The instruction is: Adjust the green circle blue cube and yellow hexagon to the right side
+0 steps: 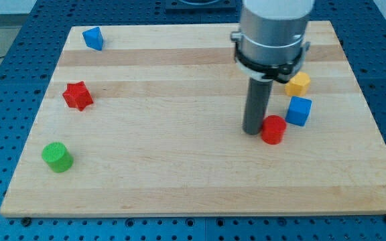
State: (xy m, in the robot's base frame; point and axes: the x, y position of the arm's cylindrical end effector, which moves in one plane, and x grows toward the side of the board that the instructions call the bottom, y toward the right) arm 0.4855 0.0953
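Wooden worktop (179,181) fills most of the view, sitting on a blue perforated base (5,67). Big grey arm housing (273,30) drops straight down from the view's top, dark rod upright, my tip (253,131) planted on the wood. No claw here, just the rod, so nothing to spread or pinch.

Red cylinder (273,129) touching my tip on the view's right. Blue cube (299,110) just beyond that, slightly tilted. Yellow hexagon (298,84) up-right of my tip, near the cube. Green circle (57,156) way off to the view's left, standing upright. Red star (78,96) also far left; small blue block (93,38) far upper left.
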